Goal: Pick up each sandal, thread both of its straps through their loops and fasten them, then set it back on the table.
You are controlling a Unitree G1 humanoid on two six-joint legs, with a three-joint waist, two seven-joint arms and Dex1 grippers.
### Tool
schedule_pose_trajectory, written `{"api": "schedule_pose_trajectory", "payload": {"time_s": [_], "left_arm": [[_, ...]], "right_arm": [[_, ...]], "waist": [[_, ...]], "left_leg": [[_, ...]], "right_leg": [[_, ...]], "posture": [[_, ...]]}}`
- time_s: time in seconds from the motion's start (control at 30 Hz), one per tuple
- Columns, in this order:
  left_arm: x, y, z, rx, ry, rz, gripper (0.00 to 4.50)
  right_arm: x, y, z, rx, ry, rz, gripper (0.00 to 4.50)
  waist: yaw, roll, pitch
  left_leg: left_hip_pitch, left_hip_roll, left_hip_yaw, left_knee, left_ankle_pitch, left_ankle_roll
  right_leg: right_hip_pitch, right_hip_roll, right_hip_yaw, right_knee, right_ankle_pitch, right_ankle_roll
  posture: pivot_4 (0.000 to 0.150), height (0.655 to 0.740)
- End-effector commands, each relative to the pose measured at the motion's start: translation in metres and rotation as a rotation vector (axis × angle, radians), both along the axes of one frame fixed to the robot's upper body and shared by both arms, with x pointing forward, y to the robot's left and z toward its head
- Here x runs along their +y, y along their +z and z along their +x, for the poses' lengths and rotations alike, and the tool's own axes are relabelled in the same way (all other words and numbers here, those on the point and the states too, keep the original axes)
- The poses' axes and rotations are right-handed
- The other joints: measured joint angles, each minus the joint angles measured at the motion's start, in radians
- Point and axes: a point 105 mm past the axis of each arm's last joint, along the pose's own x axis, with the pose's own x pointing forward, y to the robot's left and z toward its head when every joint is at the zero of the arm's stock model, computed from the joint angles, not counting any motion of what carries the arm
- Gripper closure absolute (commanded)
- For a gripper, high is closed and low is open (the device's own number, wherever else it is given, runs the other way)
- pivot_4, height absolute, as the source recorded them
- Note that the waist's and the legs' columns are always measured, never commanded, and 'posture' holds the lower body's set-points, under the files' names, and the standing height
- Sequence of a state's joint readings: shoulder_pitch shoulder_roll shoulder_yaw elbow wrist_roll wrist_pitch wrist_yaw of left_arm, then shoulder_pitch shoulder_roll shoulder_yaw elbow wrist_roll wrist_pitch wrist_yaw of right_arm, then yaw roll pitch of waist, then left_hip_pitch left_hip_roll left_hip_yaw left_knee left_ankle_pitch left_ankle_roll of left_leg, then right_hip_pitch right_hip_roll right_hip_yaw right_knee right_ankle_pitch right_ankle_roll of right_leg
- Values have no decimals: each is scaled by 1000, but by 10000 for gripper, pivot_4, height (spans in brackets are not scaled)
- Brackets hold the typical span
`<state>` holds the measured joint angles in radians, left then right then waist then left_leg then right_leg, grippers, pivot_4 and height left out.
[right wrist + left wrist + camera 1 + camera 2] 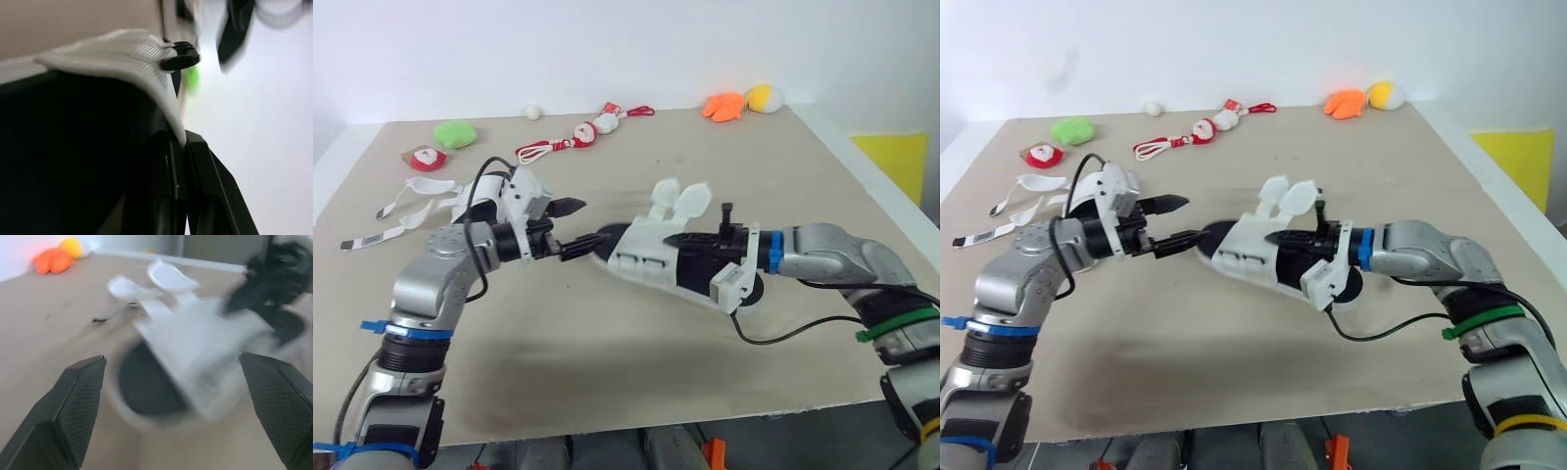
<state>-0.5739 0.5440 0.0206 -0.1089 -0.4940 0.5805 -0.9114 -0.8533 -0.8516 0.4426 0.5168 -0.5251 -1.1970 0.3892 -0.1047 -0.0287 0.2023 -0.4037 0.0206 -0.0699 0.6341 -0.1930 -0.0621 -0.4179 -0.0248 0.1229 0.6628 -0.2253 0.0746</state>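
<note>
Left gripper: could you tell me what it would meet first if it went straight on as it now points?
The white sandal held in the right gripper. The open left gripper points at the sandal's near end and seems very close to it, though depth is unclear.

Sandal [641,257] between left tool [578,227] and right tool [690,241]

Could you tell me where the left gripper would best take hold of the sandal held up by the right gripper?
Probably a loose strap: both stand up from the sandal, flat rounded ends free. The open left gripper could come from its own side and pinch one across its flat faces. The right gripper occupies the other end.
</note>
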Motion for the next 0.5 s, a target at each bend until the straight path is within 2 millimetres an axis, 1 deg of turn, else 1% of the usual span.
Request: {"api": "schedule_pose_trajectory", "payload": {"time_s": [0.03, 0.1, 0.2, 0.37, 0.5], "left_arm": [[7, 16, -11, -40, -17, -19, 0], [15, 15, -14, -28, 2, -14, 0], [22, 12, -17, -18, 23, 0, 0], [24, 11, -24, -11, 46, -9, 0], [22, 11, -26, -6, 54, -15, 0]], "right_arm": [[10, 25, -8, -47, 135, 31, 44593], [13, 20, -11, -41, 205, -19, 44593], [14, 18, -10, -32, 252, -61, 44593], [18, 27, -6, -56, 290, -110, 44593], [21, 26, -4, -70, 296, -144, 44593]], "waist": [[5, -2, 1], [3, -3, 2], [2, -4, 2], [2, -4, 3], [3, -4, 3]], "left_leg": [[-1, 0, -1, 0, 0, 0], [-1, 0, 0, 0, 0, 0], [-1, 1, -1, -1, 0, 0], [0, 1, -1, -2, 0, 0], [0, 1, -1, -2, 0, 0]], "right_leg": [[0, 0, 0, 0, 0, 0], [0, 0, 1, -1, 0, -1], [0, 1, 0, -1, 0, -2], [-1, 1, -1, 0, 0, -5], [-1, 1, -1, 0, 1, -6]], "posture": [[1500, 7400], [1500, 7400], [1500, 7400], [1500, 7400], [1500, 7400]]}}
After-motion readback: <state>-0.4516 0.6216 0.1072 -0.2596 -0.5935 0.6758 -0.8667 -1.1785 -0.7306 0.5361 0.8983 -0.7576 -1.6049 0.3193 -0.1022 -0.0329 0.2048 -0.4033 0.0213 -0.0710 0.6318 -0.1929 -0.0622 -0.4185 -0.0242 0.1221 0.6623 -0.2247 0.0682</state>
